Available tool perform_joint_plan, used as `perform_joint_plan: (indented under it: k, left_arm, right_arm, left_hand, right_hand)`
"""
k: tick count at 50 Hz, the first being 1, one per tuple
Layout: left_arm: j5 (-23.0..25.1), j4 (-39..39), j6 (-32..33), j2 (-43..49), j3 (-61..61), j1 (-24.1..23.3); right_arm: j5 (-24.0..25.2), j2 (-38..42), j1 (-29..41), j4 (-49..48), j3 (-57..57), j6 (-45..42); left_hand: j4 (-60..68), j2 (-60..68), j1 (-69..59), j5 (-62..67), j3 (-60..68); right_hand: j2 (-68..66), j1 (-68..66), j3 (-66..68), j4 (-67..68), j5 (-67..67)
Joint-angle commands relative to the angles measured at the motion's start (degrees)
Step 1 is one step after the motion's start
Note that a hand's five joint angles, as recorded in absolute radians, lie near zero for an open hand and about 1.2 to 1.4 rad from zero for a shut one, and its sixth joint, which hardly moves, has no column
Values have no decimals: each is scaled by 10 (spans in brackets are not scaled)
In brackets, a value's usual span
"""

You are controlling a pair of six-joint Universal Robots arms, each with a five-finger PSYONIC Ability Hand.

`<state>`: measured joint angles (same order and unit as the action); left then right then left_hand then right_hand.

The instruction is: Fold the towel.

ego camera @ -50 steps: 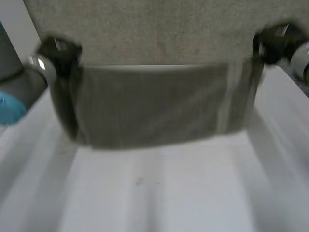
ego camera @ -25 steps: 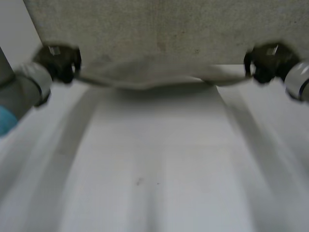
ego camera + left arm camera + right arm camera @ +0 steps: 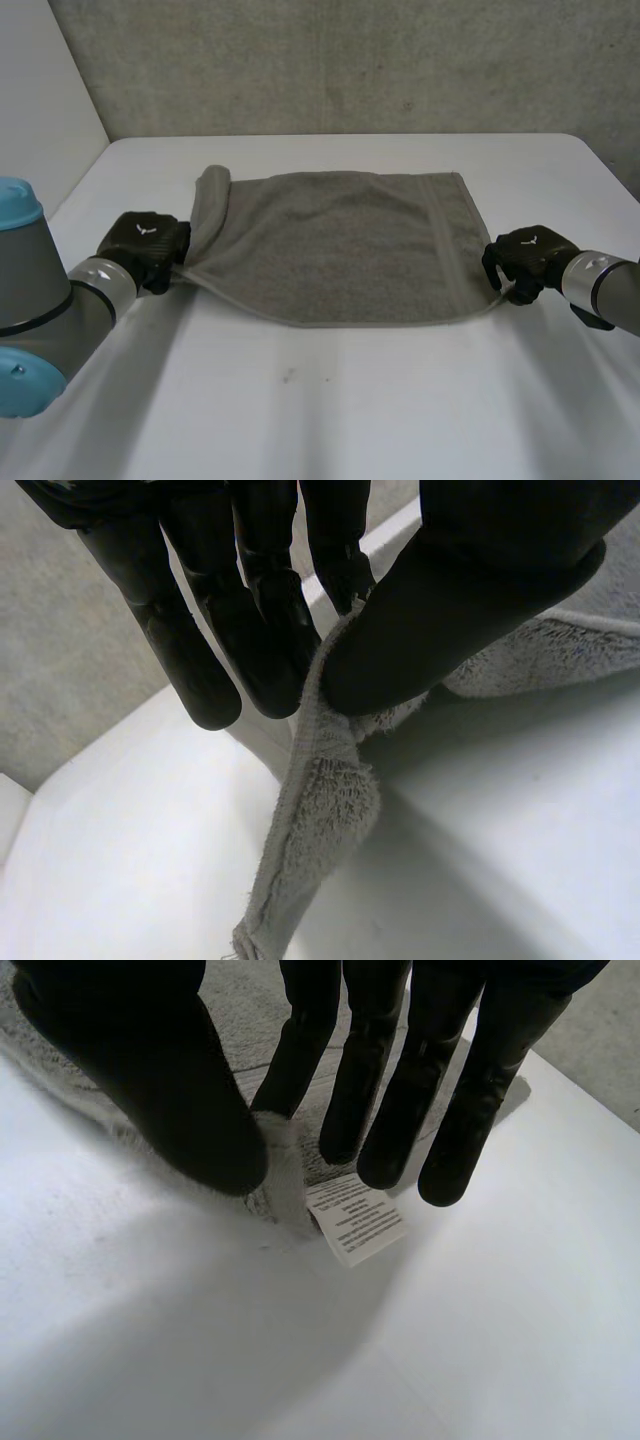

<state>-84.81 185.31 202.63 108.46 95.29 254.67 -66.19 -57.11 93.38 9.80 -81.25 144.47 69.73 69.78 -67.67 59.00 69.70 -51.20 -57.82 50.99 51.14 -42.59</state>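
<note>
One towel [image 3: 340, 245], one label [image 3: 356, 1218], one table [image 3: 330, 400], two hands, left hand [image 3: 150, 245], right hand [image 3: 525, 258]

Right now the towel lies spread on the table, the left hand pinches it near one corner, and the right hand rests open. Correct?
No: the right hand is not open; it pinches a corner of the towel by the label, as the right wrist view shows.
</note>
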Motion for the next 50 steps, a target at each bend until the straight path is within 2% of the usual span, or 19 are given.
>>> perform_joint_plan:
  k: [1, 16, 24, 29, 41, 46, 48, 49, 50]
  left_arm:
    - [0, 1, -7, -4, -18, 8]
    - [-1, 1, -25, 27, -39, 20]
    - [-2, 1, -24, 42, -46, 22]
    - [-3, 1, -23, 53, -50, 23]
    - [-6, 2, -22, 74, -67, 23]
    - [-7, 1, -22, 80, -73, 24]
    - [-7, 1, -22, 80, -73, 24]
    - [-7, 1, -22, 80, -73, 24]
    - [-7, 1, -22, 80, -72, 24]
  right_arm:
    - [30, 2, -2, -6, -12, 11]
    - [32, 20, -2, -44, -24, -4]
    - [32, 19, -3, -56, -31, -43]
    - [35, 16, -12, -57, -48, -73]
    - [39, 13, -23, -57, -63, -76]
    - [39, 14, -24, -72, -66, -75]
    - [40, 14, -27, -92, -67, -68]
    - [40, 14, -27, -92, -67, -68]
    - [40, 14, -27, -101, -68, -66]
  left_hand:
    - [103, 102, -123, 110, 103]
    - [103, 102, -123, 110, 103]
    - [103, 102, -123, 110, 103]
    - [103, 102, -123, 110, 103]
    - [103, 102, -123, 110, 103]
    - [103, 102, -123, 110, 103]
    - [103, 102, -123, 110, 103]
    - [103, 102, -123, 110, 103]
    - [103, 102, -123, 110, 103]
  right_hand:
    - [44, 110, -42, -44, 58]
    - [19, 85, -17, -19, 33]
    - [18, 84, -15, -17, 31]
    - [41, 107, -39, -40, 55]
    - [73, 139, -71, -72, 87]
    - [16, 82, -14, -15, 30]
    - [-115, -48, 117, 115, -101]
    - [-115, -49, 117, 116, -101]
    - [-184, -117, 186, 184, -170]
